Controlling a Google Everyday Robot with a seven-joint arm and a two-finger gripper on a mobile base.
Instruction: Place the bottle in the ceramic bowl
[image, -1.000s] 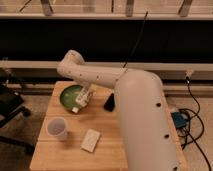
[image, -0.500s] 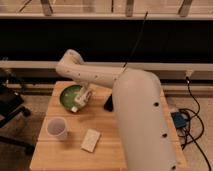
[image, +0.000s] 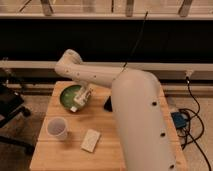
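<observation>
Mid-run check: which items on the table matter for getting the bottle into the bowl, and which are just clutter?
Job items:
bottle, at the gripper over the bowl's right rim
ceramic bowl, green

Just lying about:
plastic cup
flat white box
dark object beside the arm

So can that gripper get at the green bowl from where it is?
Probably yes. The gripper hangs at the right rim of the ceramic bowl, with the bottle at it, and nothing stands between them; the cup sits well clear.

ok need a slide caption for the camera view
Robot arm's pincer at the green ceramic bowl's right rim with the white bottle, beside a plastic cup and white box.
</observation>
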